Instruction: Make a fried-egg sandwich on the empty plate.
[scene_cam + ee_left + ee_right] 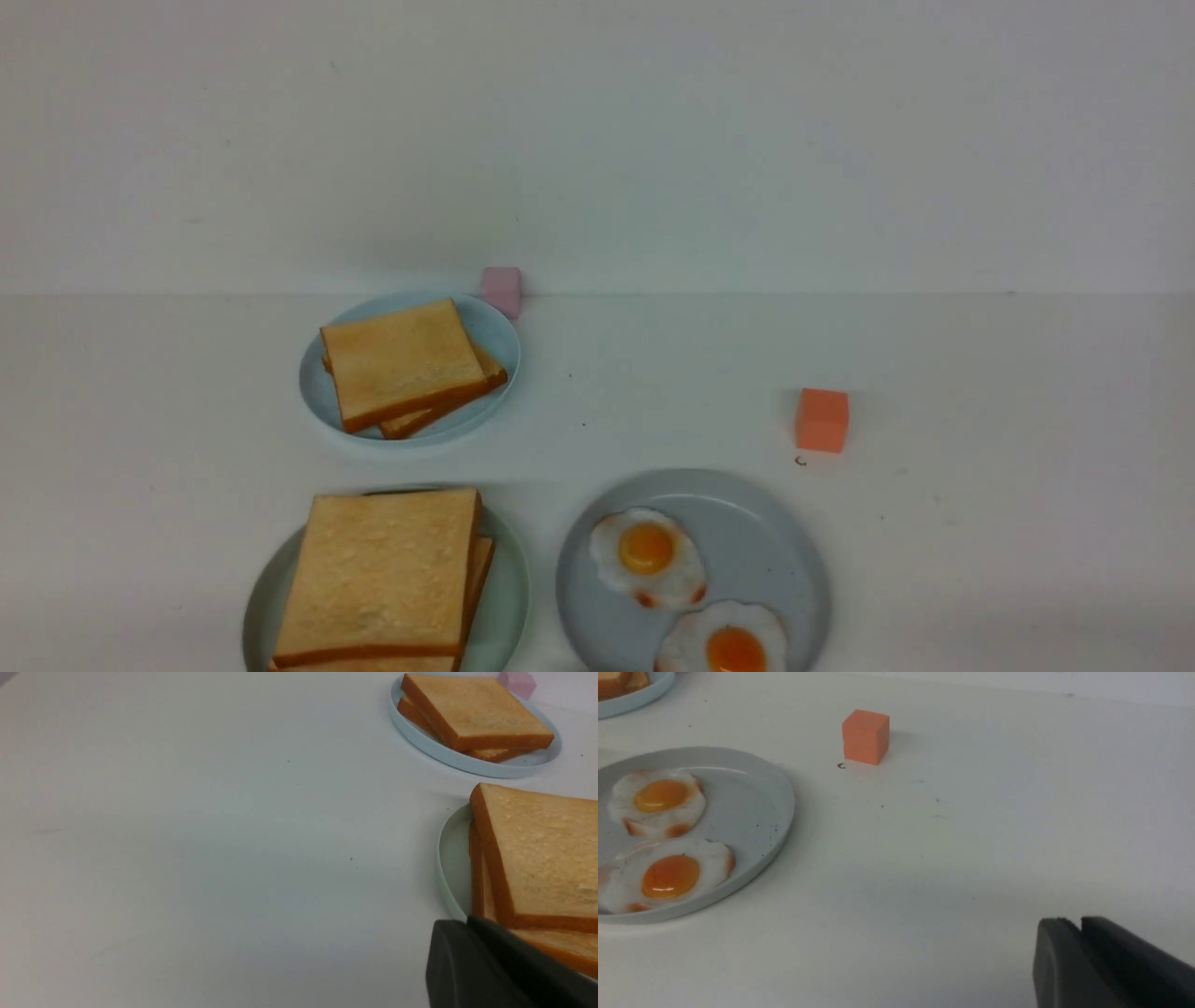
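The pale mint-green plate (510, 597) sits at the near left and carries two stacked golden toast slices (383, 569). No egg shows between them. In the left wrist view the same plate (451, 868) and stack (542, 854) lie just beyond my left gripper (467, 921), whose dark jaws are shut and hold nothing. My right gripper (1078, 921) is slightly open and hangs over bare table, to the right of the grey-blue plate (752, 798). Neither arm shows in the front view.
The grey-blue plate (775, 541) holds two fried eggs (646, 553) (728, 644). A small light-blue plate (495, 336) farther back carries two more toast slices (401, 359). A pink cube (501, 287) stands behind it. An orange cube (822, 420) stands at mid-right.
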`<state>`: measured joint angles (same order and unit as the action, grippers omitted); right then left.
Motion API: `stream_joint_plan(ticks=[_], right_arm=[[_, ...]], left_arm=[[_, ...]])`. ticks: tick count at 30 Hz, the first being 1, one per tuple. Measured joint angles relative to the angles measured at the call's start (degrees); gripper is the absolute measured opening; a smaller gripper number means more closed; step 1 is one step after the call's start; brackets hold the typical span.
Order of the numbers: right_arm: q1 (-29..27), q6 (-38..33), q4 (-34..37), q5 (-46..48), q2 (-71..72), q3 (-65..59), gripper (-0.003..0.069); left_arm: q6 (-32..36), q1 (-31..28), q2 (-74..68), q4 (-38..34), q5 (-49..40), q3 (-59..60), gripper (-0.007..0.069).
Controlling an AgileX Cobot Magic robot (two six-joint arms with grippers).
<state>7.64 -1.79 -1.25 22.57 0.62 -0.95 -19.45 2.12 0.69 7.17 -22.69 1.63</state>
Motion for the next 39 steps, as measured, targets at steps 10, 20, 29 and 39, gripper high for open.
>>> stream_joint_plan(ticks=[10,20,29,39], right_arm=[[-6.0,0.0,0.0,0.0,0.0,0.0,0.0104],[-6.0,0.1,0.0,0.0,0.0,0.0,0.0115],[-6.0,0.1,0.0,0.0,0.0,0.0,0.0127],[-6.0,0.1,0.0,0.0,0.0,0.0,0.0139]], left_arm=[[0.0,0.0,0.0,0.0,0.0,0.0,0.0041],[0.0,0.0,0.0,0.0,0.0,0.0,0.0058],[0.0,0.0,0.0,0.0,0.0,0.0,0.0069],[0.0,0.0,0.0,0.0,0.0,0.0,0.0074]])
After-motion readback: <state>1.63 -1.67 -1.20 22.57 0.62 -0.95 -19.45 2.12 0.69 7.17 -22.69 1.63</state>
